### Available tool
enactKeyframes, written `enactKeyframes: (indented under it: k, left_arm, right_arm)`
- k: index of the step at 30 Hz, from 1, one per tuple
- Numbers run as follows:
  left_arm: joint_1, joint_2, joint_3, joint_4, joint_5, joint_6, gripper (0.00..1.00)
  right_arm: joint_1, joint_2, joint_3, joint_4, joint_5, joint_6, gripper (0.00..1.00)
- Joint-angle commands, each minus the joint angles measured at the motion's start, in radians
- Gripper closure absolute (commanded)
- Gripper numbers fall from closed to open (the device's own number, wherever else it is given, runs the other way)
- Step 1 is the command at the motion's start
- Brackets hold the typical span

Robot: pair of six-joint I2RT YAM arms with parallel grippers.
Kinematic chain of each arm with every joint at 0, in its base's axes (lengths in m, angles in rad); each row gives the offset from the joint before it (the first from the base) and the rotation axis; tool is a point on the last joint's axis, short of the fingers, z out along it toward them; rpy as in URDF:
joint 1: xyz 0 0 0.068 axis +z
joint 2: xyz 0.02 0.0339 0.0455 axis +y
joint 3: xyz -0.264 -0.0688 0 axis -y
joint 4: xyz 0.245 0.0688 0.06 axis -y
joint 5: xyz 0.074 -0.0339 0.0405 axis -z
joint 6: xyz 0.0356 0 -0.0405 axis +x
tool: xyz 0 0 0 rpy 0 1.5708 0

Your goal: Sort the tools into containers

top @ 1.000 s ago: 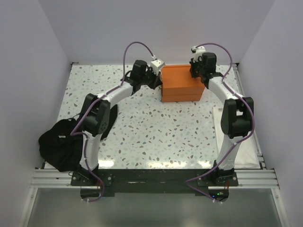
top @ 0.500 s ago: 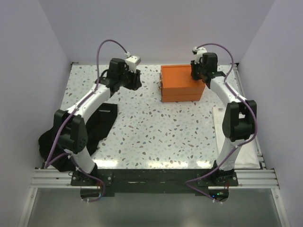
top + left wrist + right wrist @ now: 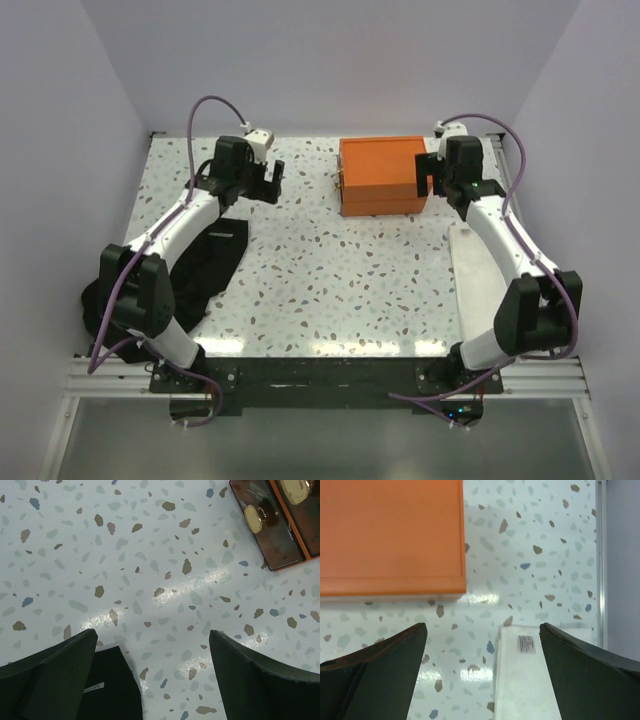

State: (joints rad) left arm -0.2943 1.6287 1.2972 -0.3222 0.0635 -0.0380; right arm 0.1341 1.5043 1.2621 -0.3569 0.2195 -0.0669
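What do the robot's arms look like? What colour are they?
The left arm and right arm are white tubes with chunky black joints. A purple cable loops along each one. Each claw has two wide, dark, wedge-shaped fingers.

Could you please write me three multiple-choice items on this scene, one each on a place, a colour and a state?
1. Where on the table is the orange box? A near edge; B far side; C left corner.
2. What colour is the fabric bag? A blue; B black; C white.
3. The left gripper is: A open, empty; B shut, empty; C shut on the fabric bag.
Answers: B, it sits at the top of the overhead view; B, it shows as dark cloth at the left; A, its fingers are spread with only table between.
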Motion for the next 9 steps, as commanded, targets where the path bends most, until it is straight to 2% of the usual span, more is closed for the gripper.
enactKeyframes:
  k: [1,9]
  left_arm:
    - [0.011,0.037,0.042,0.038,-0.053,0.023,0.00]
    - [0.011,0.102,0.077,0.031,0.016,-0.031,0.00]
  right_arm:
    - [-0.002,-0.146,-0.125,-0.031,0.098,0.007,0.01]
    - [-0.004,-0.292,-0.256,-0.059,0.093,0.001,0.01]
